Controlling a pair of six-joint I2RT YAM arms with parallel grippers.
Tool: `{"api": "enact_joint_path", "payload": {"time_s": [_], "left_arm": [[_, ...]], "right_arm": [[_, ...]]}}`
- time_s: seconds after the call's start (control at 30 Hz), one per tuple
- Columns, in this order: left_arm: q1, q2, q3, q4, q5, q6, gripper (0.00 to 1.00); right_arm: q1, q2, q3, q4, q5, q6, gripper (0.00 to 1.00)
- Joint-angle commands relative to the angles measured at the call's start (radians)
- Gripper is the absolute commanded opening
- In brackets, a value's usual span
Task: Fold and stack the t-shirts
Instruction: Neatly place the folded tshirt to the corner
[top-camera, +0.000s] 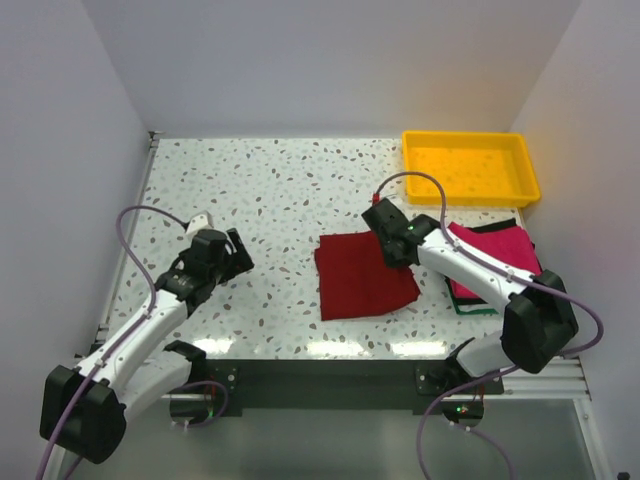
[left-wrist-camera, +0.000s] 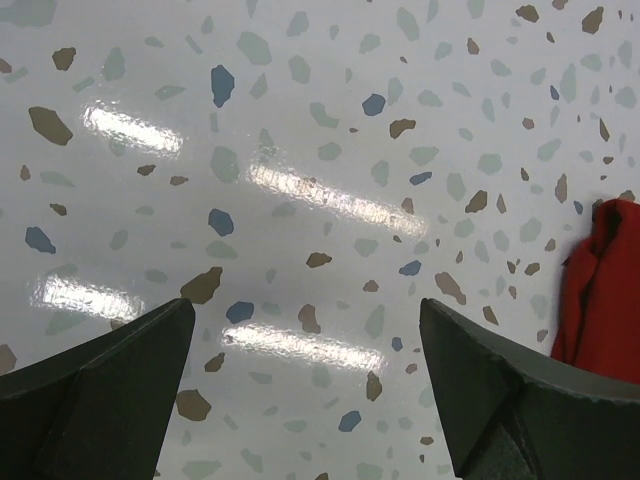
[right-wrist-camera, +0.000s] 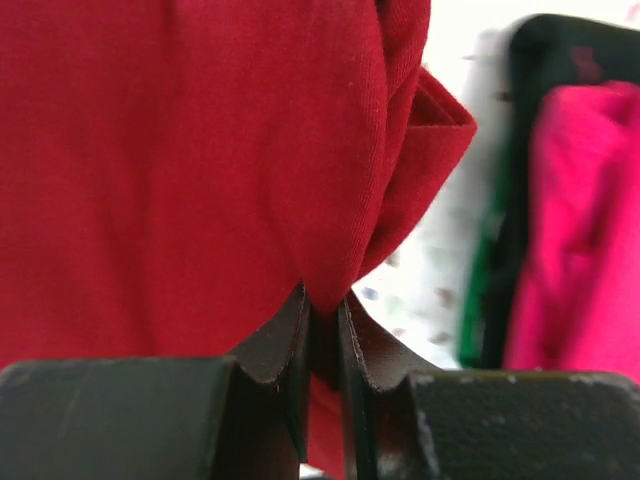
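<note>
Overhead only: tray (top-camera: 470, 168) beyond pink t-shirt (top-camera: 503, 244)

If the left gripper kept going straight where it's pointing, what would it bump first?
Probably the speckled table; the left gripper tilts down at it. The maroon t-shirt sits off to the side.

The folded shirt (top-camera: 365, 275) lies on the table (top-camera: 270, 190), with the stack of shirts (top-camera: 505, 245) just right of it, the tray (top-camera: 412, 165) behind and right of it, and the left gripper (top-camera: 243, 252) well left of it.
</note>
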Motion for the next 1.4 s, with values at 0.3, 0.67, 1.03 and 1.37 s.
{"api": "enact_joint_path", "payload": {"time_s": [0.3, 0.67, 1.03, 1.37], "left_arm": [[0.017, 0.035, -0.011, 0.072, 0.013, 0.040, 1.00], [0.025, 0.055, -0.026, 0.093, 0.036, 0.043, 1.00], [0.032, 0.099, -0.029, 0.105, 0.044, 0.050, 1.00], [0.035, 0.099, -0.034, 0.108, 0.041, 0.050, 1.00]], "right_arm": [[-0.079, -0.039, 0.272, -0.415, 0.281, -0.132, 0.00], [-0.150, -0.079, 0.466, -0.484, 0.272, -0.253, 0.00], [-0.173, -0.096, 0.648, -0.574, 0.263, -0.286, 0.00], [-0.317, -0.134, 0.682, -0.642, 0.241, -0.341, 0.00]]}}
